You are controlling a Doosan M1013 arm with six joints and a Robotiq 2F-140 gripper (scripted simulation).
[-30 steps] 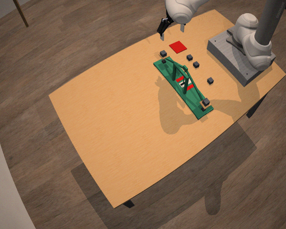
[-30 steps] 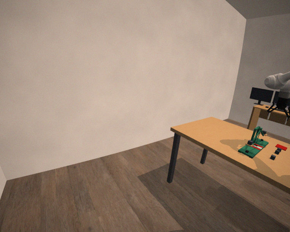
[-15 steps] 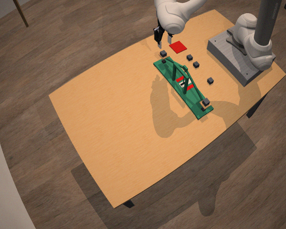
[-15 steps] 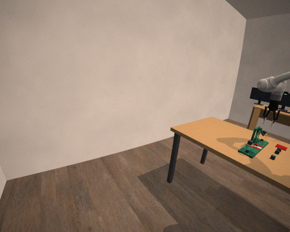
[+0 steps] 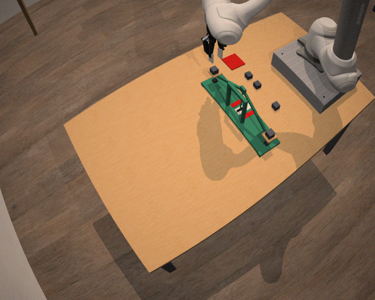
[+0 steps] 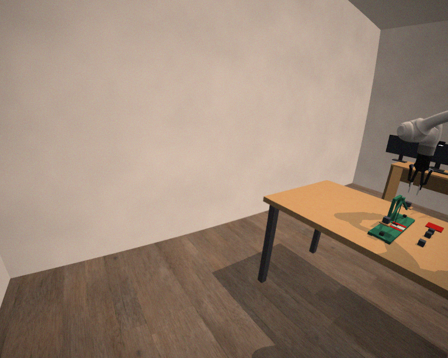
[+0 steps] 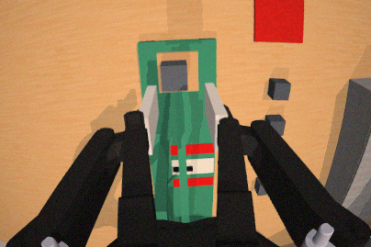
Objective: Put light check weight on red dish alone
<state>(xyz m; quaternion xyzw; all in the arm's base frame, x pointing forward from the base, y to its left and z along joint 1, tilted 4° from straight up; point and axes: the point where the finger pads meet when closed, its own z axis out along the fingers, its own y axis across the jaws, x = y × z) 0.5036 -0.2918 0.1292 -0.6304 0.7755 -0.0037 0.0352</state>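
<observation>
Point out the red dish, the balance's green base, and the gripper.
Red dish (image 5: 233,61) (image 6: 434,227) (image 7: 279,15): top, exterior, wrist; middle of its face.
Green base (image 5: 260,150) (image 6: 386,235) (image 7: 207,60): same views; bare end.
Gripper (image 5: 215,57) (image 6: 413,190) (image 7: 181,98): same views; midway between fingertips.

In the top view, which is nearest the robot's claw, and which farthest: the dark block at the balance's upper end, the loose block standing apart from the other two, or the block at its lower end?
From the claw:
1. Upper-end block, just below the claw.
2. Loose block, right of the balance.
3. Lower-end block, on the far pan.
</observation>
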